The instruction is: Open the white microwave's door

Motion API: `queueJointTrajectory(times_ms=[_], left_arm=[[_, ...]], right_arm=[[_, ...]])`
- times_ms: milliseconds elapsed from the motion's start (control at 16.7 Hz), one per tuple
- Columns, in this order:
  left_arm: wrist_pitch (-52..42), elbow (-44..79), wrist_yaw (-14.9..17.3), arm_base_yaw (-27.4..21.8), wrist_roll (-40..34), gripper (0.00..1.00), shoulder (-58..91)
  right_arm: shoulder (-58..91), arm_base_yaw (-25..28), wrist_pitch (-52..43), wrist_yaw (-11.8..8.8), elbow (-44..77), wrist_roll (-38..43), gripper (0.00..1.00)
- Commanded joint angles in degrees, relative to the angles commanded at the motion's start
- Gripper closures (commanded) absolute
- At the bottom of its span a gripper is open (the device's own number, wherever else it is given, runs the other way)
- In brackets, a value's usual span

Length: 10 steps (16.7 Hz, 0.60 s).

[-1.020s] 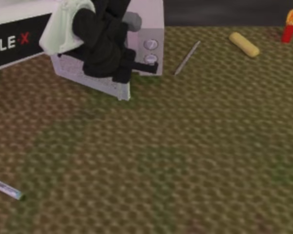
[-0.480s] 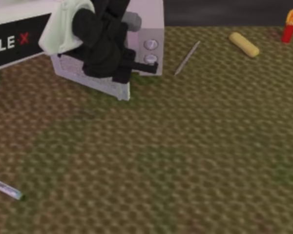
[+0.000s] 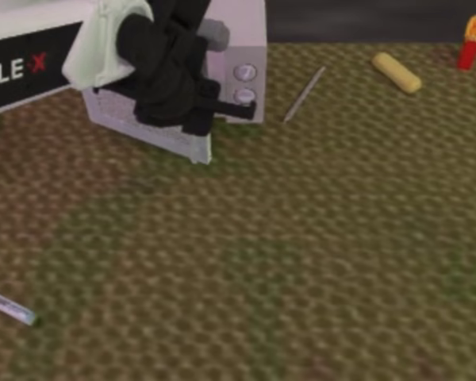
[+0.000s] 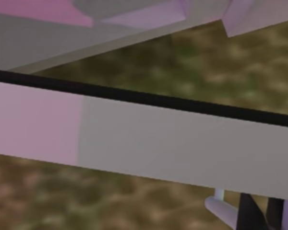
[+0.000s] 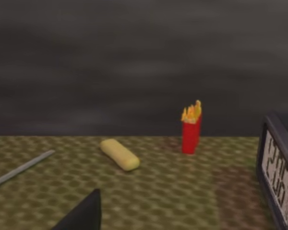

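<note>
The door (image 3: pixel 170 135) stands ajar, free edge toward the table's front.

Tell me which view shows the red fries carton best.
The right wrist view: the red fries carton stands whole and upright beside the yellow bar. The top view catches it only at the far right corner. The left wrist view misses it.

White microwave (image 3: pixel 242 32) at table's far left, mesh-window door (image 3: pixel 163 135) swung partly open w/ two silver knobs.

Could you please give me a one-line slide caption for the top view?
Left hand at the white microwave, its door swung partly open.
</note>
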Motion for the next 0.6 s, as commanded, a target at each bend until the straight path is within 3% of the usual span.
queueJointTrajectory(times_ms=[600], left_arm=[[0.63,-1.55,1.30,0.28,1.62,1.00,-1.17]], right_arm=[[0.00,0.00,0.00,0.00,0.00,0.00,0.00]])
